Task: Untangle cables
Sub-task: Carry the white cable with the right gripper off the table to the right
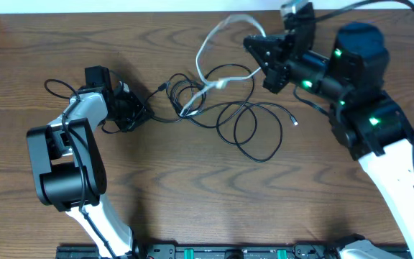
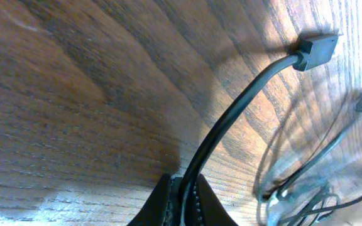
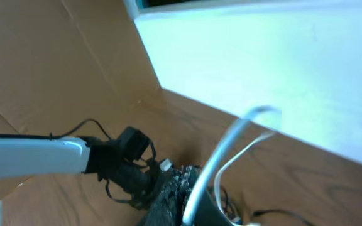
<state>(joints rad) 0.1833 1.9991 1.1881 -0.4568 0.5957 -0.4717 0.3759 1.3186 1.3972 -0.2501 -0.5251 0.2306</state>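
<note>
The white cable is blurred and cut off at the bottom edge. Farther loops of the black cable blur together.

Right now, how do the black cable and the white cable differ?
The black cable lies in wide loops on the table, pinched by the left claw; the white cable arcs up off it, pinched by the right claw. The black one looks longer, the white shorter. Both are thin and cross mid-table.
</note>
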